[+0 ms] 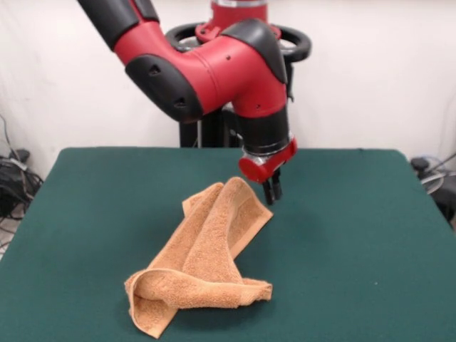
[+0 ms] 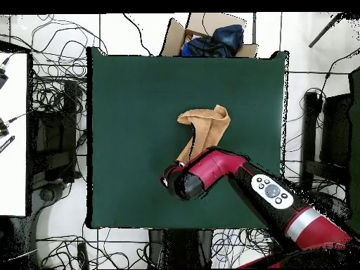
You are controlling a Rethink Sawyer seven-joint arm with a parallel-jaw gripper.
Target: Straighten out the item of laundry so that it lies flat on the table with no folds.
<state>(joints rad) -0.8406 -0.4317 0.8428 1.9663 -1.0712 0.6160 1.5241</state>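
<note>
Towel [image 1: 203, 267] bunched mid-desk, end effector [image 1: 272, 191] poised at its far corner

It's rolled and doubled over on the green desk [image 1: 356, 235], one end curling into a loop, nowhere near flat. The end effector hangs just beside the far tip, apparently holding nothing; its fingers are closed. That tip looks the likely place to grab and pull the folds out.

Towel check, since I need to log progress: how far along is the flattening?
Nothing looks done yet: the towel lies bunched in a long folded strip on the table, with a rolled fold at its near end. In hand: the gripper hovers beside the towel's far end, apparently holding nothing. Left: every fold needs opening out until the towel lies flat.
</note>
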